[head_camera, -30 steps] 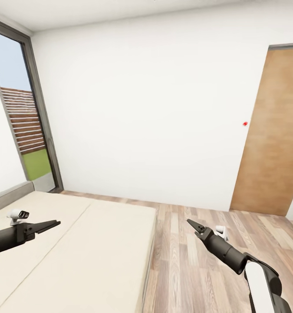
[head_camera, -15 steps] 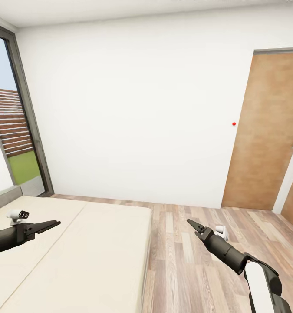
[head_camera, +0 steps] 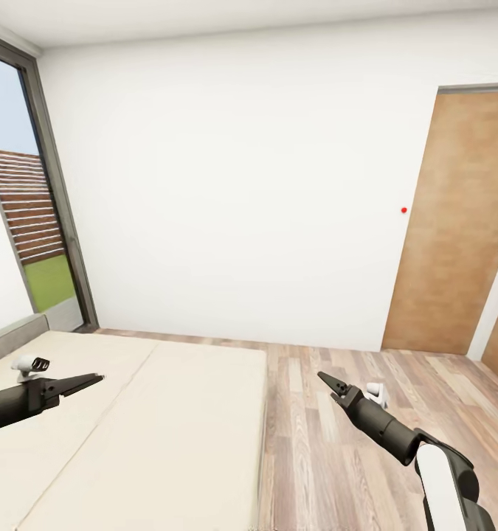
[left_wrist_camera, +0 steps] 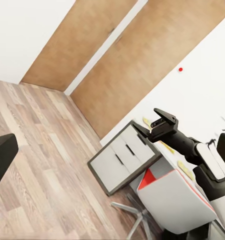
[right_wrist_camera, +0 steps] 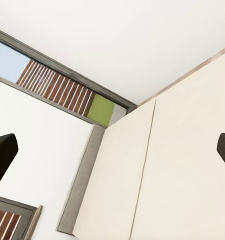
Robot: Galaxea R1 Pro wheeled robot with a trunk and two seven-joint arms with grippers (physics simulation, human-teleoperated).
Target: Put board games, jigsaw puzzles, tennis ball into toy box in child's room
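The bed [head_camera: 167, 428] is cut off at the lower left of the head view, and only a bare cream part of it shows. In the left wrist view, small yellowish flat bits [left_wrist_camera: 165, 145] lie on the bench [left_wrist_camera: 123, 159], too small to name. Dark marks on the wall above them are cut by the edge.

The left wrist view alone takes in the bench with its white drawers. It stands against the wall just beside two brown doors [left_wrist_camera: 142, 55], with a white chair [left_wrist_camera: 177, 205] in front of it. The right wrist view looks across the bed to the window [right_wrist_camera: 67, 92].

The head view has the window [head_camera: 27, 221] at left, a door [head_camera: 455, 221] at right and a red dot [head_camera: 403, 210] on the white wall. The left gripper [head_camera: 94, 380] hangs over the bed and the right gripper [head_camera: 324, 378] over the plank floor [head_camera: 330, 457]. Both hold nothing.

The right gripper's fingers [right_wrist_camera: 1, 157] stand at opposite edges of its wrist view, wide apart. The left's finger [left_wrist_camera: 0, 160] sits at one edge in the same way, with a dark shape at the far edge, so it reads as apart too.

Since half a second ago the whole head view has shifted a little, with the door and dot now further right. The arms keep their pose.
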